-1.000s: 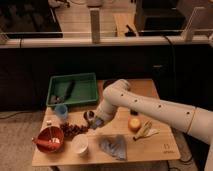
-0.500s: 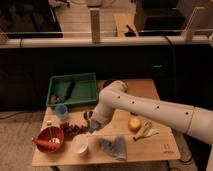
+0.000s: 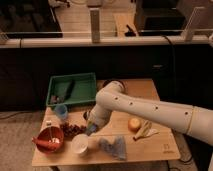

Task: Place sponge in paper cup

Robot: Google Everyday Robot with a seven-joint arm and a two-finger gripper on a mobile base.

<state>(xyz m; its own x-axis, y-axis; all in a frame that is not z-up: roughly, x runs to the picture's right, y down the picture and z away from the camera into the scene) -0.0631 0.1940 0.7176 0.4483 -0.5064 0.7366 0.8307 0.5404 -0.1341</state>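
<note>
Tool (image 3: pixel 91 129) lower, nearer paper cup (image 3: pixel 79 145), over table (image 3: pixel 145 150)

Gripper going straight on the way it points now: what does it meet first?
Probably the paper cup, just below-left of the gripper, which is shut on what looks like the sponge. Depth is unclear; it might touch the table just behind the cup instead.

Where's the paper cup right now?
Camera view: the paper cup stands at the table's front-left edge, between the red bowl and the cloth, near the gripper holding the sponge.
</note>
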